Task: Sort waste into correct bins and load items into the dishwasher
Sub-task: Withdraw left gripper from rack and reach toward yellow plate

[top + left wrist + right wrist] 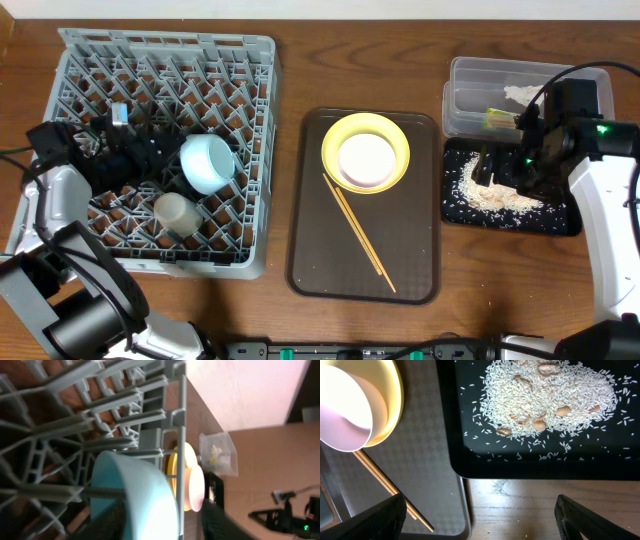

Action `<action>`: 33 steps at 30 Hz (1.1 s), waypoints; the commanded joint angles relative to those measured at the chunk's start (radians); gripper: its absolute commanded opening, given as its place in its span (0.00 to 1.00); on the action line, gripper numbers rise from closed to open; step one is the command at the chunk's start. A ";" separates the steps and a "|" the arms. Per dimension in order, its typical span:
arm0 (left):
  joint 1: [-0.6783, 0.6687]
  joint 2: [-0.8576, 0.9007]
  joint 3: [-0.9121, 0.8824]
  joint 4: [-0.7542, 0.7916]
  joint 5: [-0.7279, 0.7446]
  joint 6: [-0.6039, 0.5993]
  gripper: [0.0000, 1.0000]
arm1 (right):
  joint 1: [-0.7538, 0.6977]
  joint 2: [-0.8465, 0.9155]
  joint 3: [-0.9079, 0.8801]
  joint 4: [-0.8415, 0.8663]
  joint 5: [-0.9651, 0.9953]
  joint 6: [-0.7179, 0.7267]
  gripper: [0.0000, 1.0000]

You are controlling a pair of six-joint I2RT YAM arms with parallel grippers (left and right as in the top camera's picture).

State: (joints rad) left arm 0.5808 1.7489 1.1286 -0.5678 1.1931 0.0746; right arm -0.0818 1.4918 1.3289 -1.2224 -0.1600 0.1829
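The grey dish rack [170, 38] stands at the left. A light blue bowl [207, 162] lies on its side in it, with a small white cup [175, 213] beside it. My left gripper [158, 157] is inside the rack with its fingers open round the bowl [145, 495]; a gap shows by one finger. My right gripper [505, 170] is open and empty over the near edge of the black tray [560, 220], which holds rice scraps [495, 197]. The clear tub [470, 75] holds the white tissue [520, 93] and green wrapper [498, 118]. The yellow plate [395, 135] carries the white bowl [365, 160]. The chopsticks [358, 225] lie beside it.
The plate, white bowl and chopsticks rest on a dark brown serving tray [310, 260] in the middle of the wooden table. In the right wrist view the tray's corner [435, 460] sits close to the black tray [465, 435], with bare wood between my fingers [482, 525].
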 commanded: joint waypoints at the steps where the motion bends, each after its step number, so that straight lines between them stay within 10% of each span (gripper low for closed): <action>1: 0.018 0.008 0.011 0.003 -0.031 0.013 0.52 | -0.005 -0.019 0.018 -0.002 0.002 0.010 0.93; 10: 0.019 -0.121 0.022 0.035 -0.051 -0.051 0.63 | -0.005 -0.019 0.018 -0.010 0.008 -0.005 0.92; 18: -0.087 -0.357 0.022 0.032 -0.373 -0.143 0.85 | -0.005 -0.019 0.018 -0.013 0.063 0.003 0.93; 33: -0.766 -0.318 0.241 -0.089 -0.955 -0.226 0.93 | -0.070 -0.019 0.018 -0.019 0.103 0.003 0.97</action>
State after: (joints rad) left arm -0.0662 1.3777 1.2636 -0.6289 0.4469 -0.1387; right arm -0.1425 1.4914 1.3289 -1.2407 -0.0692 0.1822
